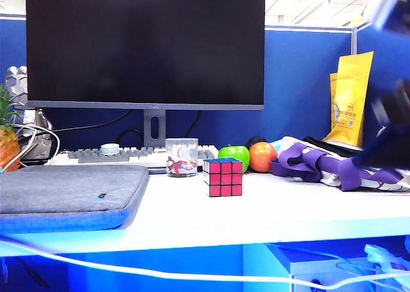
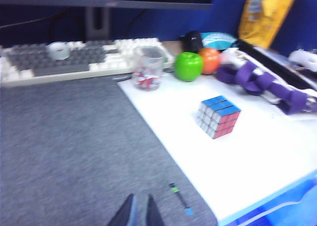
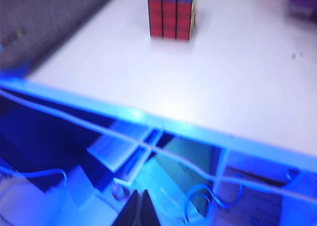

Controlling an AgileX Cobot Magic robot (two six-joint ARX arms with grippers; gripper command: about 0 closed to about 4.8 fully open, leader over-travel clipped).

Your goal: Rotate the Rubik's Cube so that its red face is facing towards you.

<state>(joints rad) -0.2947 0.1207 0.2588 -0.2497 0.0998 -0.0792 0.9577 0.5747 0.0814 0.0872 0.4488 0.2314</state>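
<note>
Rubik's Cube [image 1: 223, 177] stands upright on the white desk [image 1: 301, 205], near the middle, with nothing gripping it. Its red face [image 1: 225, 178] is turned toward the exterior camera; the blue face is uppermost. Just behind the cube sit a clear cup [image 1: 181, 156], a green apple [image 1: 234, 155] and an orange [image 1: 262, 156]; the apple and orange touch. A purple strap [image 1: 320, 165] lies to the right, a grey padded sleeve [image 1: 67, 196] to the left, and a keyboard [image 1: 122, 156] rests below the dark monitor [image 1: 145, 45].

Left end effector [image 2: 139, 211]: fingers nearly together, only a narrow gap between the tips, holding nothing, hanging over the grey sleeve and well apart from the cube [image 2: 218, 116].

Right end effector [image 3: 140, 210]: fingers pressed together, empty, hanging beyond the desk's front edge above the blue-lit space below, well apart from the cube [image 3: 172, 13]. In the exterior view only a blurred dark arm [image 1: 387, 135] shows at the right edge.
</note>
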